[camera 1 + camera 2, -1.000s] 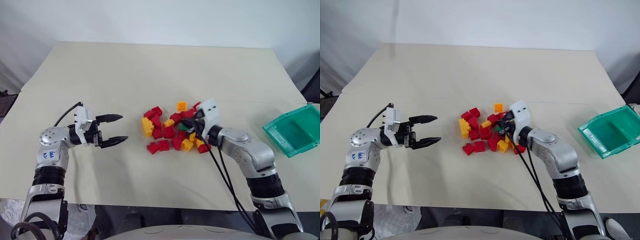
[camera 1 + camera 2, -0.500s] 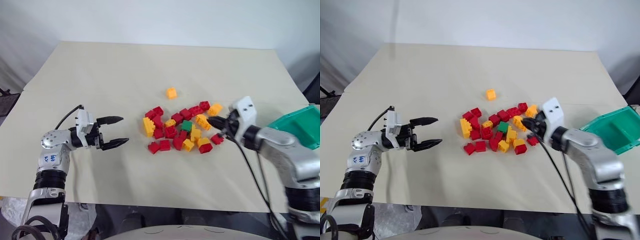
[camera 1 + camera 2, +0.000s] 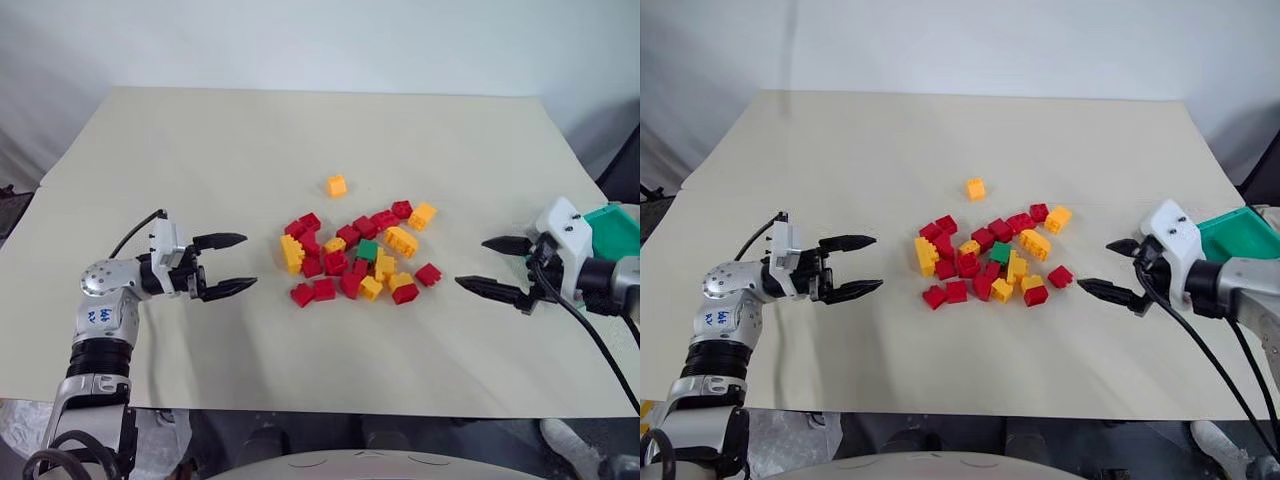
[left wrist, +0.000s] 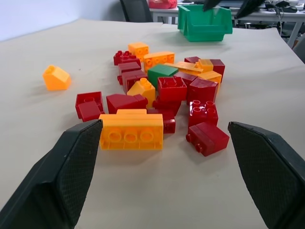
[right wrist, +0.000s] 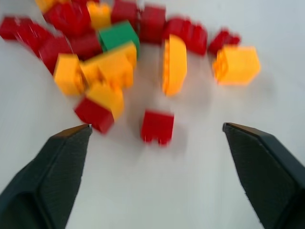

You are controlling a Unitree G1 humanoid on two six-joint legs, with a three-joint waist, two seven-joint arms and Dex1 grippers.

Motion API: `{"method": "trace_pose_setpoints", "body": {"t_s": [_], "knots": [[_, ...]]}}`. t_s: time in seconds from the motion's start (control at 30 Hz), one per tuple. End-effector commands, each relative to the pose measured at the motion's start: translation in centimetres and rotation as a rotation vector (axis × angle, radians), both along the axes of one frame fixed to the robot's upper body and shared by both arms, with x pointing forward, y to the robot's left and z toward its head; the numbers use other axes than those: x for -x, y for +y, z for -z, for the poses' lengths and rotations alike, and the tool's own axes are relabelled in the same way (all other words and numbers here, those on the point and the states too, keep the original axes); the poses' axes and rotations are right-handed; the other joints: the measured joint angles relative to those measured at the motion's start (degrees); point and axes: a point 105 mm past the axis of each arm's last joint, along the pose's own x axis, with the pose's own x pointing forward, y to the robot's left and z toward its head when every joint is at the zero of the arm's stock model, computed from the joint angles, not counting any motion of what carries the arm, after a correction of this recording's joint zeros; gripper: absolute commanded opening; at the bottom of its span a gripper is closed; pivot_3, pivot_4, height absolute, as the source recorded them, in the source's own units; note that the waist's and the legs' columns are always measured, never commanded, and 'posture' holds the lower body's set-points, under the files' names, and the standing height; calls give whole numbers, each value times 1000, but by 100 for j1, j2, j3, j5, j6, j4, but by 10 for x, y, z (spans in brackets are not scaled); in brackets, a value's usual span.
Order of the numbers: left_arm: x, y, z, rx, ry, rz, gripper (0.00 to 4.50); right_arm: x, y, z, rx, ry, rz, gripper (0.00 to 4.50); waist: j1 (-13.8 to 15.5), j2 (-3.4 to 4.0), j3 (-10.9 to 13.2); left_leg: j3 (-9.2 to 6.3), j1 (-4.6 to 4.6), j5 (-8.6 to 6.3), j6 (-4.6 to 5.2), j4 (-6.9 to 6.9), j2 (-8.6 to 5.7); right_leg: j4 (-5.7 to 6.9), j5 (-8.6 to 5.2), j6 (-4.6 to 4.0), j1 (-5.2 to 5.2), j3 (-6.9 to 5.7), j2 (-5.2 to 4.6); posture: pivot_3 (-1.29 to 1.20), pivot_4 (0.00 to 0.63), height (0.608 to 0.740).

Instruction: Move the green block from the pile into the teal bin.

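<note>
The left gripper (image 3: 238, 264) hangs low over the table (image 3: 200, 160) at the robot's near left, pointing level toward the pile (image 3: 355, 255) from well apart, its two black fingers spread wide around nothing. On the near right, the right gripper (image 3: 503, 268) tilts slightly downward and aims back toward the pile from just in front of the teal bin (image 3: 618, 222); its fingers stand wide apart too, and they carry nothing.

Between the two grippers lies the pile of red and yellow-orange blocks, loosely spread. One green block (image 3: 368, 250) sits in it, right of the pile's middle, touching red and yellow neighbours on the table. A long yellow block (image 4: 131, 131) with three studs showing lies at the pile's left edge, nearest the left gripper. A lone red block (image 3: 428, 274) rests just off the pile's right side. Farther away, one yellow block (image 3: 337, 185) lies alone, clearly apart from the heap.

The left wrist view looks across the pile and shows the bin's front wall standing beyond the blocks, with the tips of the right gripper dark above its rim. The right wrist view looks down on the pile's right part, the green block (image 5: 118, 35) near the top of the heap and the lone red block nearest between its own fingers.

Counted: one green block, one bin, two open grippers, and roughly two dozen red and yellow blocks; the exact split I cannot tell.
</note>
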Motion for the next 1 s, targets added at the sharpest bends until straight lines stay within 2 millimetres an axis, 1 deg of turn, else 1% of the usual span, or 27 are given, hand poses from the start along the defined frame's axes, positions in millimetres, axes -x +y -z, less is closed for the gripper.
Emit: {"method": "trace_pose_setpoints", "body": {"t_s": [0.03, 0.1, 0.13, 0.2, 0.3, 0.33, 0.4, 0.5, 0.57, 0.67, 0.77, 0.83, 0.9, 1.0], "knots": [[0, 2, -11, 6, -50, 4, 4500, -8, 26, -13, -15, -44, -64, 4484, -2, 0, 0, 1, 2, 1, -2, 0, 0, 1, 0, 0, 0, 2, 0, 0, 150, 740], [2, 1, -12, 11, -57, 14, 4500, -19, 42, -16, -38, -54, -90, 4484, 0, 0, 0, 0, 3, 3, -5, 0, 1, 2, 0, -1, -1, 2, 1, 0, 150, 740], [4, 1, -12, 8, -66, 23, 4500, -29, 58, -12, -33, -33, -118, 4484, -11, 0, 0, 0, 3, 3, -6, 0, 2, 3, 0, -1, -1, 2, 1, 0, 150, 740], [6, 1, -12, 4, -77, 30, 4500, -44, 82, -7, -12, -9, -153, 4484, -44, 0, 0, 6, 6, 5, -8, 0, 2, 10, 0, -1, -3, 9, 1, 0, 150, 740], [7, 0, -12, 10, -90, 19, 4500, -61, 103, -1, 0, 10, -178, 4484, -53, 0, 0, 4, 1, 6, -10, 0, 1, 38, -1, -2, -10, 6, 0, 0, 150, 740], [7, 0, -12, 13, -92, 17, 4500, -64, 106, 0, 0, 12, -186, 4484, -37, 0, 0, 3, -3, 6, -10, 0, 1, 38, -2, -4, -13, 4, 1, 0, 150, 740], [10, -1, -12, 17, -97, 14, 4500, -79, 117, 5, 7, 16, -177, 4484, -9, 0, 0, 2, -12, 6, -9, 0, -1, 34, -2, -4, -18, 0, -2, 0, 150, 740], [15, 2, -11, 24, -103, -9, 4500, -97, 123, 20, 80, 32, -152, 4484, -16, 0, 0, 13, -15, 2, -4, 2, -6, 31, -2, -4, -20, -7, -14, 0, 150, 740], [18, 4, -11, 28, -104, -24, 4500, -103, 123, 26, 123, 43, -151, 4484, -1, 0, 0, 16, -15, 1, -2, 2, -6, 30, -2, -4, -20, -17, -17, 0, 150, 740], [22, 6, -8, 30, -98, -43, 4500, -102, 121, 36, 187, 96, -169, 4484, -5, 1, 0, 12, -20, -1, -1, 2, -3, 22, -2, -4, -20, -28, -18, 0, 150, 740], [23, 6, -7, 31, -94, -48, 4500, -102, 121, 40, 205, 129, -171, 4484, -13, 1, 0, 14, -18, -3, 3, 2, -2, 24, -2, -4, -20, -30, -19, 0, 150, 740], [22, 5, -7, 33, -93, -52, 4500, -100, 120, 47, 243, 166, -174, 4484, -13, 1, 0, 14, -14, -3, 2, 2, -2, 31, -2, -4, -20, -31, -19, 0, 150, 740], [21, 5, -7, 38, -97, -57, 4500, -95, 120, 55, 284, 222, -180, 4484, -18, 1, 0, 14, -11, -2, 1, 2, -1, 35, -2, -4, -19, -30, -18, 0, 150, 740], [19, 3, -8, 42, -100, -59, 4500, -87, 122, 59, 310, 277, -193, 4484, -19, -2, -3, 14, -2, -2, 1, 2, -1, 39, -3, -5, -14, -30, -17, 0, 150, 740]]}}
